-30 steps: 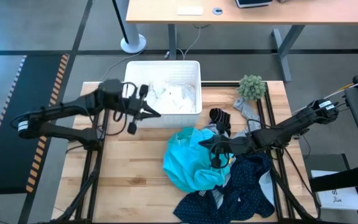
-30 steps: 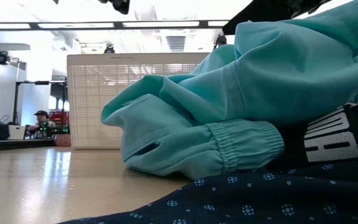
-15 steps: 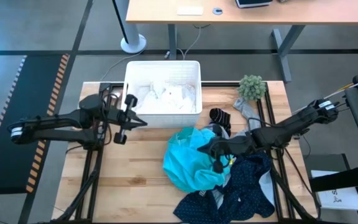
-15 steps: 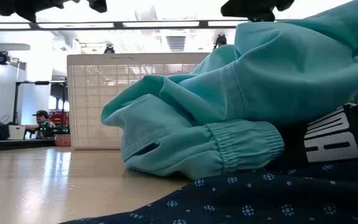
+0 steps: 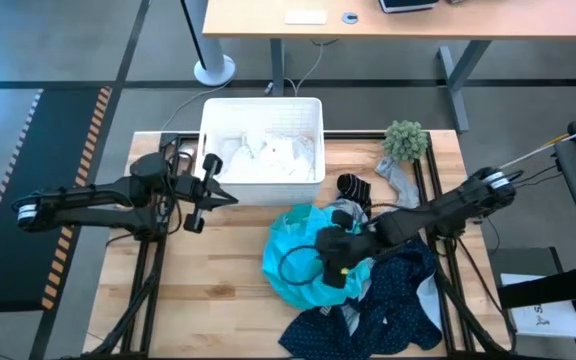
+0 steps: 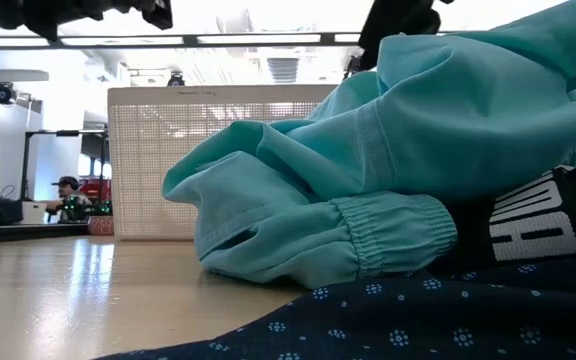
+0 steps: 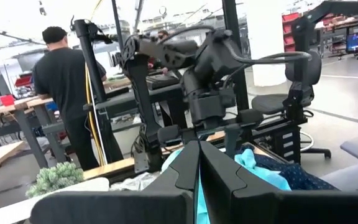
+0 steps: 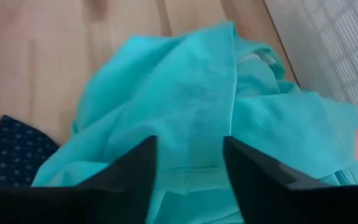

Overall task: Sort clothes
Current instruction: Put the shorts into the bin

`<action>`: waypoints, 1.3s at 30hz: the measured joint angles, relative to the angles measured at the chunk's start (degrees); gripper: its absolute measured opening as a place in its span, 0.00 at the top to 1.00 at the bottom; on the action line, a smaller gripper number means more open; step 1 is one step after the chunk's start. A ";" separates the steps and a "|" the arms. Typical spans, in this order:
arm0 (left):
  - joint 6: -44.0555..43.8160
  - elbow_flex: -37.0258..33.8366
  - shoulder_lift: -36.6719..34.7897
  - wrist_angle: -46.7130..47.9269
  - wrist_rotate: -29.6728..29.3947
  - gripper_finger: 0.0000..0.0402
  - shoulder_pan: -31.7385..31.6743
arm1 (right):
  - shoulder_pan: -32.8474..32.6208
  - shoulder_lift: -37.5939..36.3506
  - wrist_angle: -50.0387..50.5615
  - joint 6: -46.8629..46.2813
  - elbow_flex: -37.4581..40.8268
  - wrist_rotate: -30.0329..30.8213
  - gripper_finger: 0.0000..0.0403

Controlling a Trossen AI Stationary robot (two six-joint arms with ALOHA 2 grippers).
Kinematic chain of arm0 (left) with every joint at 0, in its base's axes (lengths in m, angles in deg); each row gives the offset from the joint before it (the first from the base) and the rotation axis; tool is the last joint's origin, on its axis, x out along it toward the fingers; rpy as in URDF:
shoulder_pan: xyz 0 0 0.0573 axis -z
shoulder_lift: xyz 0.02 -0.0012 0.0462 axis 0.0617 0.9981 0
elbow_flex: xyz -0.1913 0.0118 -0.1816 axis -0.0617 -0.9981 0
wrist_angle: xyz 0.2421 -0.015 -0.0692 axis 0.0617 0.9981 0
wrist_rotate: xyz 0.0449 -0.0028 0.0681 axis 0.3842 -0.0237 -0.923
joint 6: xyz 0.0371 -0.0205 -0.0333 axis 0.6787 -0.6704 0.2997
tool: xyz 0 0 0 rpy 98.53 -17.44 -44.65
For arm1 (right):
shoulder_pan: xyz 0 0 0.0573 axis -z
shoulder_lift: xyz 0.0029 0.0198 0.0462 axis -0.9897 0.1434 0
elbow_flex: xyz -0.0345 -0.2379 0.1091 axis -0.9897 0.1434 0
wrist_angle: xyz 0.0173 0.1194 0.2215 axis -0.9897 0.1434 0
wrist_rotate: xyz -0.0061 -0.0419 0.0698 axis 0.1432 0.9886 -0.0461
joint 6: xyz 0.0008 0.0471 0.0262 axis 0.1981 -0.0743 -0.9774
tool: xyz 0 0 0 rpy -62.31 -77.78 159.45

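Since the earlier frames the right end effector (image 5: 330, 268) has shifted a little over the teal garment (image 5: 303, 262), and its fingers (image 8: 132, 171), pressed together a moment ago, now stand spread directly above the teal cloth with nothing between them. Just beyond it on the desk (image 5: 208, 290) lie the navy dotted garment (image 5: 398, 300) and the black striped piece (image 5: 354, 192), while white clothes (image 5: 278, 158) sit in the white basket (image 5: 262, 140). Near that basket's side the left end effector (image 5: 194, 193) hovers over bare wood, fingers pressed together and empty.
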 joint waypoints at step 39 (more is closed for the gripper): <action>5.89 -0.73 -3.24 3.12 0.00 1.00 0.37 | 6.01 14.19 18.48 5.79 -21.73 -2.50 0.99</action>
